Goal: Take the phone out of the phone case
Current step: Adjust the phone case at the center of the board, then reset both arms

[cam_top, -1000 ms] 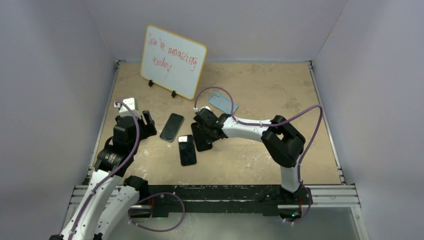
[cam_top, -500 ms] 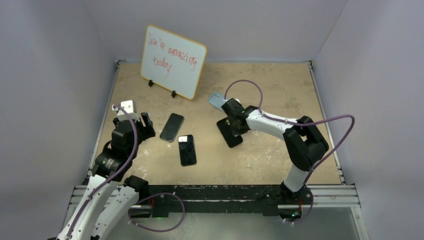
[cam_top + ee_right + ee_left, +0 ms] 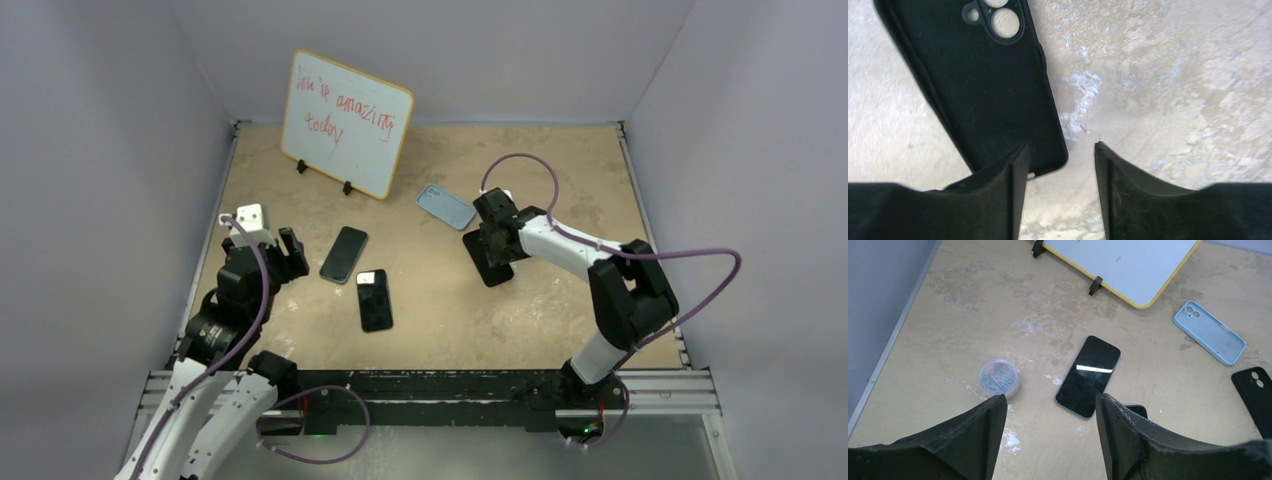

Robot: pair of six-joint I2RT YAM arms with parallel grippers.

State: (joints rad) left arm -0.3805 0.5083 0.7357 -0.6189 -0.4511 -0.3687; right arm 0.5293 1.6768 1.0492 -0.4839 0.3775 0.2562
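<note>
- The table carries everything loose. We see no phone seated in any case, so we judge the extraction itself done.
- The right pincer hovers at about 3 o'clock from the table's centre, jaws spread and pinching nothing. One finger overlaps the near corner of the case below, and we cannot tell whether it touches. In our view, only pulling this arm clear is left.
- The left pincer hangs at 9 o'clock, jaws spread wide, holding nothing.
- The black case lies flat under the right pincer, empty, with bare table showing through its camera holes.
- One bare phone lies screen-up at 9 o'clock. A second phone lies just beside it at 8 o'clock. Both are well apart from the black case.
- The blue case at 12 o'clock is empty too.
</note>
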